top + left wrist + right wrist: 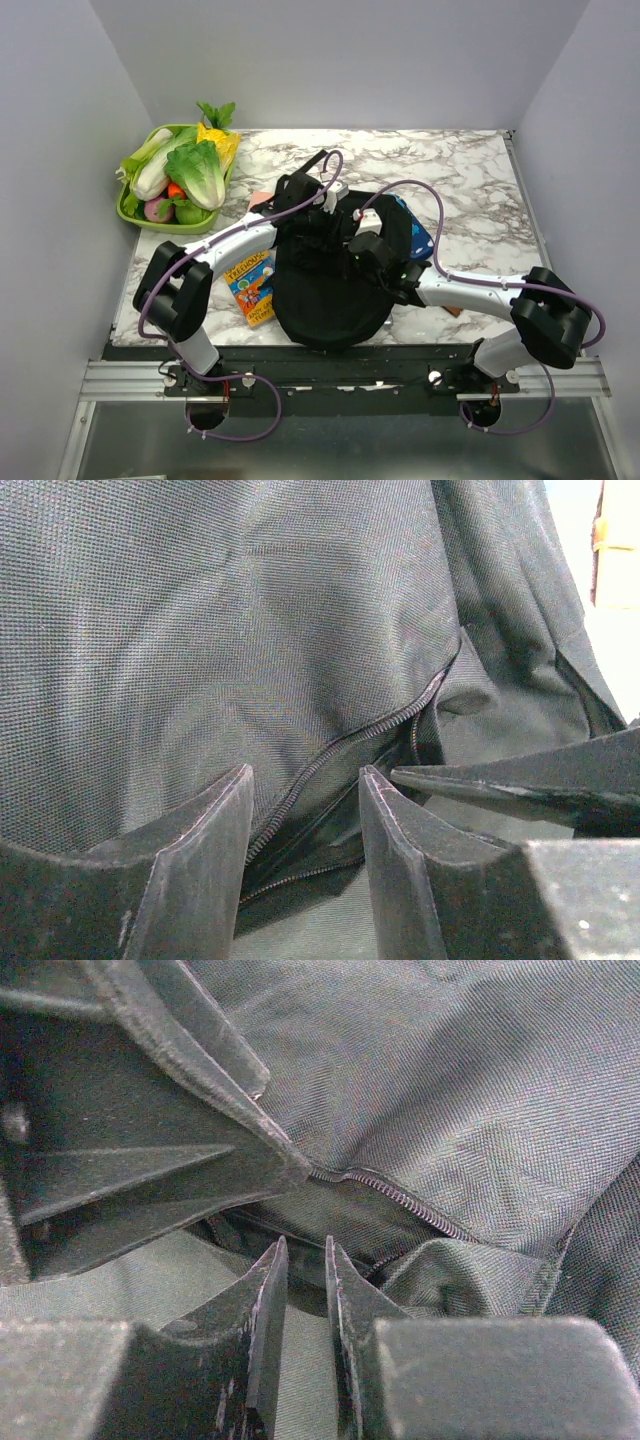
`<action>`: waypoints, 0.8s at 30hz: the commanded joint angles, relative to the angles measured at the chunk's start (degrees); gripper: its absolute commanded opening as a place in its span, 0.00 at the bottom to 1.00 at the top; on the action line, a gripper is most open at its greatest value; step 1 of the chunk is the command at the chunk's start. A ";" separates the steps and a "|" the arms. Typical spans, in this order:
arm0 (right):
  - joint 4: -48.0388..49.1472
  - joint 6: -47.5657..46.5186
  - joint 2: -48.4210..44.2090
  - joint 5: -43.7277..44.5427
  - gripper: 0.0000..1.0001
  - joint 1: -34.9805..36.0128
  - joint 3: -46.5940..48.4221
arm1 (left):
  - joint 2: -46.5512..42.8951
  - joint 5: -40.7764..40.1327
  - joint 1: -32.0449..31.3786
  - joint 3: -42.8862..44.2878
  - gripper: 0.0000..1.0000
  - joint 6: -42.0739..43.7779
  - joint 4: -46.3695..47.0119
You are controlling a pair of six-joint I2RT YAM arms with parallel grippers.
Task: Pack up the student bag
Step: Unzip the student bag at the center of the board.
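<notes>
Over the student bag [330, 300] at its zipper [345, 742], left tool [306, 775] open, right tool [305, 1248] narrow, grip unclear.

The word "TREEHOUSE" can be read. The only lettering sits on a small colourful booklet [252, 287] lying flat on the marble table [470, 180], just beside the left edge of the student bag [330, 300]. Its cover is yellow, orange and blue with a yellow band near the top, and a short title in blocky dark letters runs across that band. From the overhead view the letters are small but clear enough to make out the title.
</notes>
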 commanded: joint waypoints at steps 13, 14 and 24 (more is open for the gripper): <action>-0.13 3.14 -0.88 2.50 0.27 0.67 -3.03 | -8.38 4.78 0.86 0.65 0.80 27.88 -6.69; -0.04 3.31 -0.97 2.67 0.27 0.67 -3.20 | -8.65 5.30 0.86 0.30 0.80 30.10 -7.91; 0.75 4.72 -1.59 2.67 0.25 0.67 -3.38 | -7.86 -1.20 0.86 -6.56 0.81 42.15 -0.02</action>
